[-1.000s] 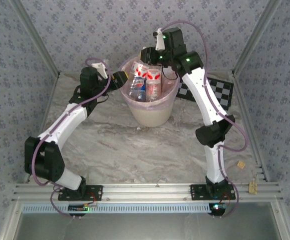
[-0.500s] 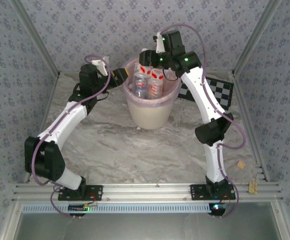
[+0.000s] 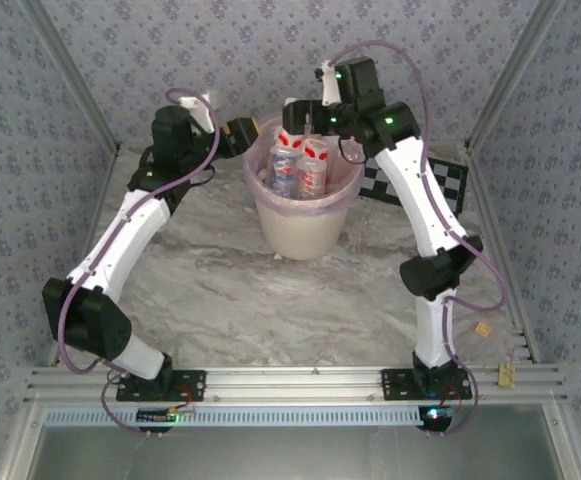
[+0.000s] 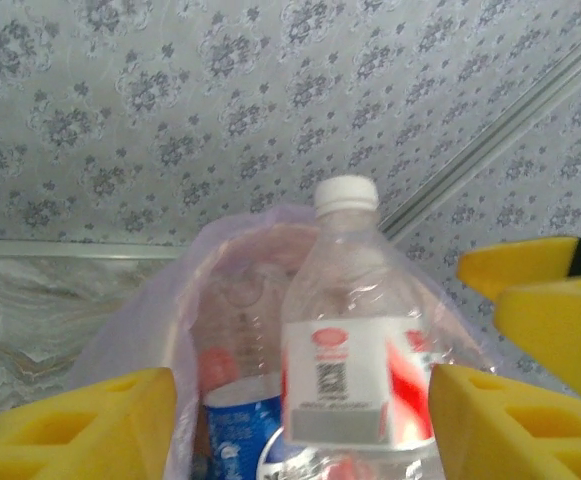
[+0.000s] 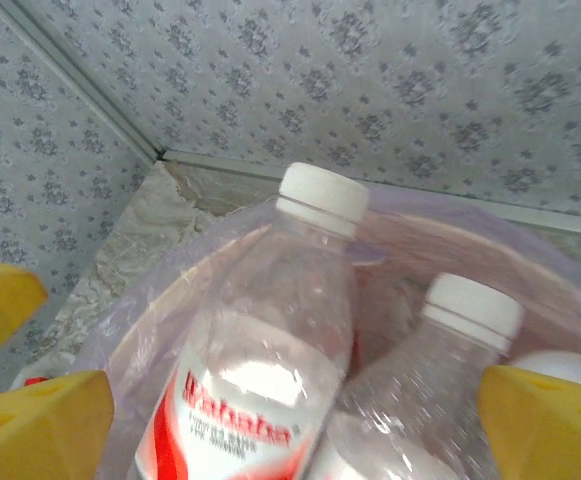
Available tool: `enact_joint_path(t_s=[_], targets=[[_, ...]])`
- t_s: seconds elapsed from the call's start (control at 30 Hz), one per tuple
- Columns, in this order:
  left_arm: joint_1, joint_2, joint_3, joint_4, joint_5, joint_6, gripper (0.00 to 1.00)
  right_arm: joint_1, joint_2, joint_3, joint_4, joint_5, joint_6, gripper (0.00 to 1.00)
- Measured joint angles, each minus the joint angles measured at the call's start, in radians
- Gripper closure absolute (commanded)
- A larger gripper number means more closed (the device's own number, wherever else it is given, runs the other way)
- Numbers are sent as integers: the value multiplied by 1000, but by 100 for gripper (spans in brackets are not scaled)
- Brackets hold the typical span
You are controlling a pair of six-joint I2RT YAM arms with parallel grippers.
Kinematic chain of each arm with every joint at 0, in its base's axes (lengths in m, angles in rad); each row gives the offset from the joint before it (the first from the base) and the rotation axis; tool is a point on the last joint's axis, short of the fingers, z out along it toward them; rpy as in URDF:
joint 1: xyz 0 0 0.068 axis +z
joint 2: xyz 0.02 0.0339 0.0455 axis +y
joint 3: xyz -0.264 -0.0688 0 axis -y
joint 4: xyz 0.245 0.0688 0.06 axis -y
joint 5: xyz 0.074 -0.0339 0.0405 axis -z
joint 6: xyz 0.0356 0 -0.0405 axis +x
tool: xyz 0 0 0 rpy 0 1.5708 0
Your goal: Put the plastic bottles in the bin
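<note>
Overhead, both arms bend above the round cream-white plastic bin (image 3: 305, 228) of clear plastic bottles (image 3: 300, 170), left gripper (image 3: 248, 133) and right gripper (image 3: 305, 115) spread.

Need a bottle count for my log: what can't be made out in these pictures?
- Top view: the bin wall and the upper plastic bottles hide any lower ones.
- Left wrist: the front bottle blocks those behind; bottom edge cuts its base.
- Right wrist: label blurred, bases cut off.
</note>
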Motion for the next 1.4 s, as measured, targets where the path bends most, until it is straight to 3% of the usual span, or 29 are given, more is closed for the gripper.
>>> enact_joint_path(t_s=[0.23,0.47,0.8,1.13,1.4], targets=[[-140,125,313,-262,-158,255,13,-100,-240,-298,72,-1,-3,4],[-194,220,371,-425,-300,402,10,-182,-343,-528,146,-33,12,4],[-196,224,365,-445,-404,415,20,-230,-354,-700,217,-130,31,4],[-120,125,232,-417,-424,360,25,-253,-353,-764,301,-204,65,8],[-114,90,158,-355,-420,321,27,-254,-354,-787,339,-224,80,8]])
